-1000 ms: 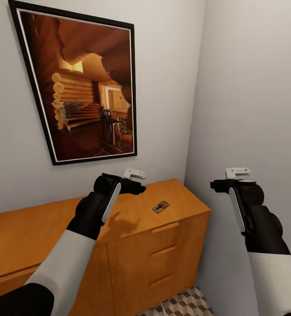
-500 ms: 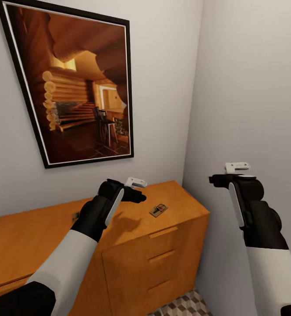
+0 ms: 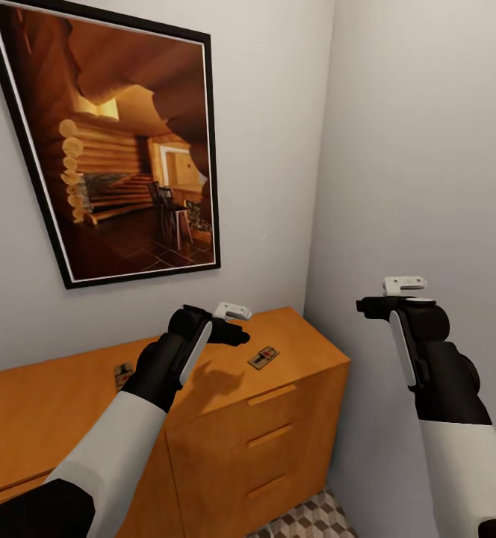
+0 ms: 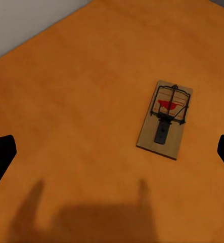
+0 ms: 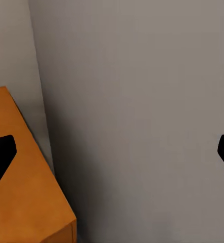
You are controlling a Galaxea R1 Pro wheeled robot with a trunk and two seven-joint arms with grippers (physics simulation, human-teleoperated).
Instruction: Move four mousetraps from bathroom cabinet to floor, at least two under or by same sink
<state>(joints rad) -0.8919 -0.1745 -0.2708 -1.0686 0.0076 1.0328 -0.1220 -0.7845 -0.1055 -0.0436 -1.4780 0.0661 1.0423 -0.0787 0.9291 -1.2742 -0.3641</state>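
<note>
While your left gripper hangs over the top of the cabinet with its fingers spread wide, one mousetrap lies flat just beside it, near the front edge at the right end. A second mousetrap lies further left on the top. Your right gripper is also spread open, holding nothing, before the grey wall.

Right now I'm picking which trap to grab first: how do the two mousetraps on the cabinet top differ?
The right mousetrap lies in full view near the cabinet's corner, just ahead of the left gripper; the left mousetrap is partly hidden behind the left arm. The right one lies nearer the front edge. Both lie flat.
</note>
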